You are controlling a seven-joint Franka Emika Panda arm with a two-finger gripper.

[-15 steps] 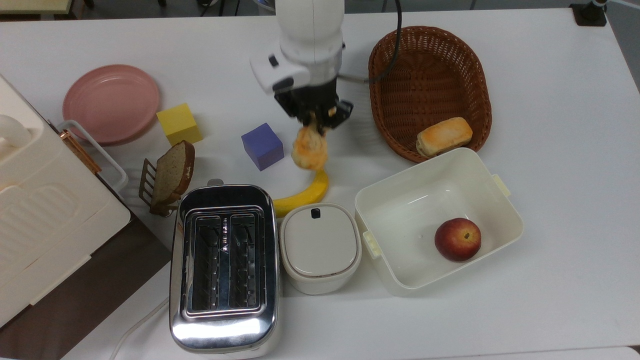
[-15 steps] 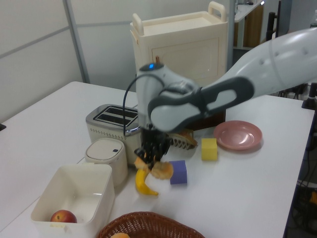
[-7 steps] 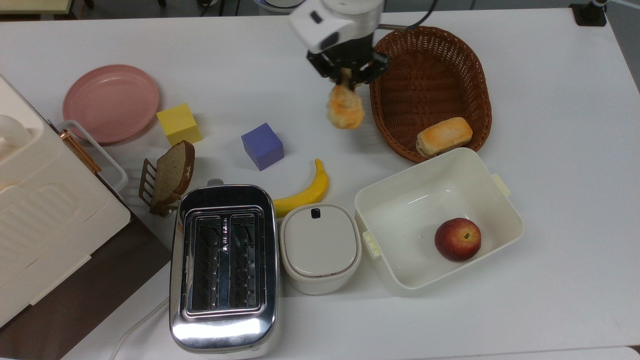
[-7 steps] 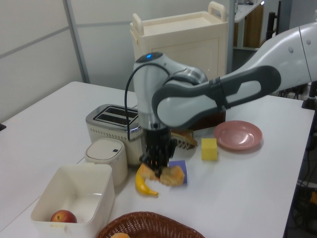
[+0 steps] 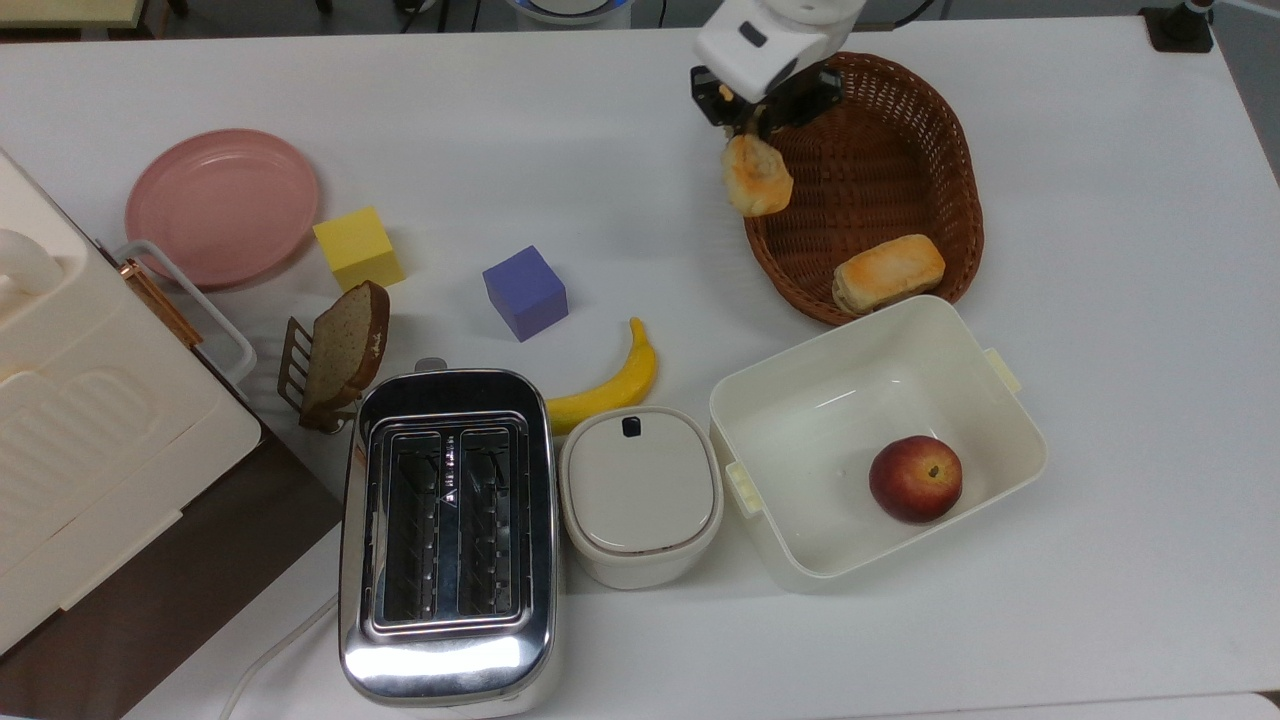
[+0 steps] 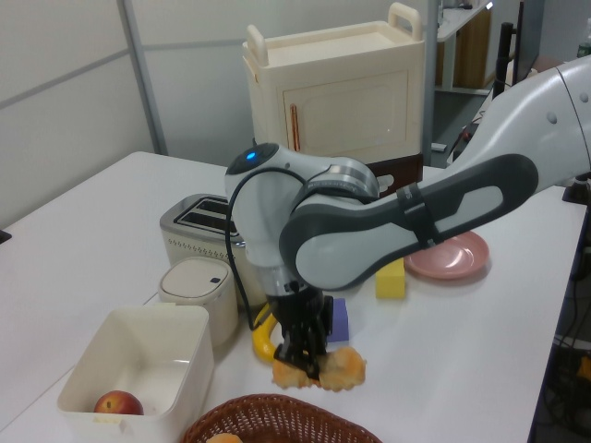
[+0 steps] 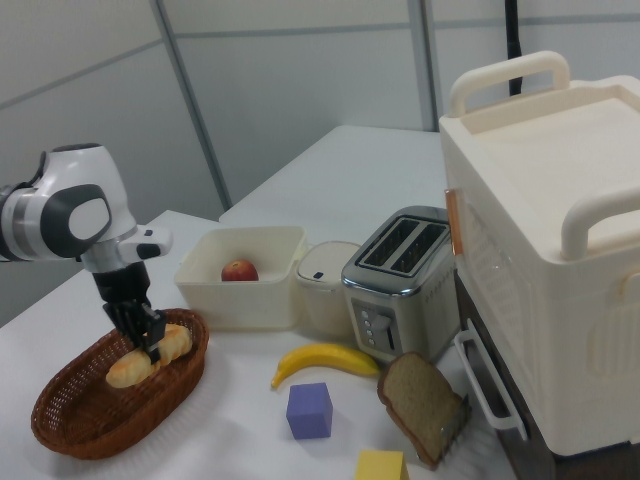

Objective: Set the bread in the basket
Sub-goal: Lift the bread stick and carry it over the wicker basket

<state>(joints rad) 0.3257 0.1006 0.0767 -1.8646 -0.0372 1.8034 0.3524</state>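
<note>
A white table (image 5: 1100,300) is seen under pale partition walls; on it a toaster (image 5: 447,530), a lidded pot (image 5: 640,495), a white tub (image 5: 1010,400) with an apple (image 5: 915,478) inside, a banana (image 5: 612,380), a purple cube (image 5: 525,292), a yellow cube (image 5: 358,247), a pink plate (image 5: 222,205), a toast slice (image 5: 345,345) in a rack, and a large cream cabinet (image 7: 555,250) are laid out.

The bread (image 5: 756,175) is held off the table, clamped around its middle by the gripper (image 5: 757,112), with the ends of the stick poking out on both sides of the fingers; in the top view it is placed over the basket's (image 5: 950,140) left rim, half inside and half outside, while in the left view it is shown raised just behind the near rim. A bun (image 5: 888,272) is already lodged at the basket's lower end in the top view.

The carry is judged nearly complete; for a clean finish the bread should be taken further over the bare weave, clear of the rim and of the bun, lowered close to the bottom, and only then released, since a drop from here could be caught on the rim and spilled onto the table; the free ends should be watched, as they could be snagged on the wicker.
</note>
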